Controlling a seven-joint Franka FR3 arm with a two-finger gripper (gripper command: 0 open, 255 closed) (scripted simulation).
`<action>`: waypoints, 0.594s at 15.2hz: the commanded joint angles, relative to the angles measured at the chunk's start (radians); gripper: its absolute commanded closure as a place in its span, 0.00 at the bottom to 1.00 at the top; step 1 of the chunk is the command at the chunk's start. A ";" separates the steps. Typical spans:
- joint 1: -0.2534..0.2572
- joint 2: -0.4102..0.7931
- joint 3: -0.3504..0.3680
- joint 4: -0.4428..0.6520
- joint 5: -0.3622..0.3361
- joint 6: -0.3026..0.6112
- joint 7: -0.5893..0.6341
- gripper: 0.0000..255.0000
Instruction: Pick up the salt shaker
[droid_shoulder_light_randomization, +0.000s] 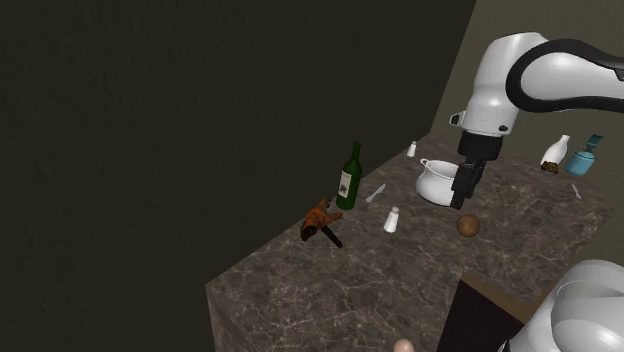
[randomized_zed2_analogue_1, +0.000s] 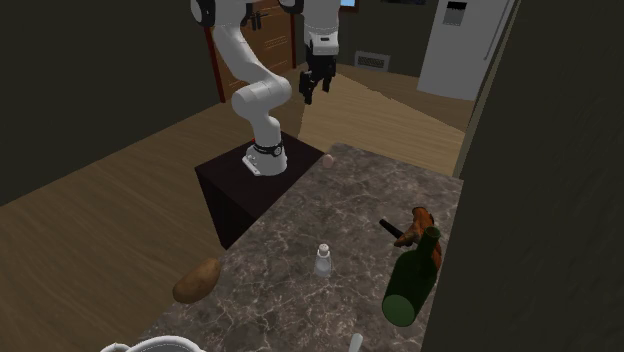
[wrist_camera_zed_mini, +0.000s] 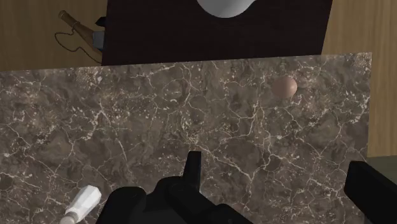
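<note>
Shoulder view has my tool (droid_shoulder_light_randomization: 461, 198) hanging above the table (droid_shoulder_light_randomization: 330, 290), just in front of the white pot (droid_shoulder_light_randomization: 437, 182). Its two fingers stand apart with nothing between them. The salt shaker (droid_shoulder_light_randomization: 392, 219), small and white, stands upright on the table to that view's left of my tool and lower, apart from it. It sits between the green bottle (droid_shoulder_light_randomization: 349, 176) and a brown potato (droid_shoulder_light_randomization: 467, 225).

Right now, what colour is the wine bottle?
The bottle is dark green; the shoulder view shows it best.
</note>
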 joint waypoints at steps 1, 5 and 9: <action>0.000 0.000 0.000 0.000 0.000 0.000 0.000 0.00; -0.027 0.041 -0.024 -0.081 -0.031 0.162 -0.014 0.00; -0.053 0.108 -0.051 -0.141 -0.060 0.329 -0.026 0.00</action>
